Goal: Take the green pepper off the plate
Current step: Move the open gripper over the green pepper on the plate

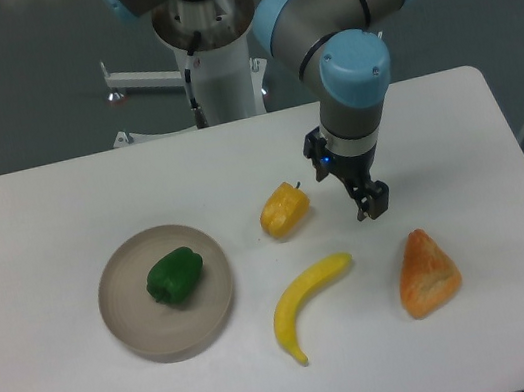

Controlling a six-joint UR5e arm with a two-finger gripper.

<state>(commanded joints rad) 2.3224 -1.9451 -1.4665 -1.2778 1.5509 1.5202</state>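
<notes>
Closest to where I stand, low on the white tabletop (29,196), a curved yellow banana (306,303) lies just short of the tool and a little to the plate side of it. An orange, wedge-shaped piece that looks like bread or pastry (427,273) sits on the near side too, slightly off the opposite way. A small yellow-orange pepper (284,209) rests beside the tool, about level with it.

Hanging from the grey-and-blue arm, the black two-finger gripper (372,202) points down over bare table, touching nothing and holding nothing. From this angle I cannot tell how far its jaws are parted; the fingers run together into one dark shape.

What it wants is well away: a small glossy dark-green lumpy pepper (175,275) sits inside a round, shallow beige-grey plate (133,330), past the yellow pepper and the banana from the tool, and somewhat nearer to me. It rests a little off the dish's middle, clear of the raised rim.

To my eye the job is at its approach step, with no grasp begun. Next the arm would need to carry the tool across above the yellow pepper and banana without clipping them, settle over the green one with jaws wide enough for its lumpy body, then descend inside the rim.
</notes>
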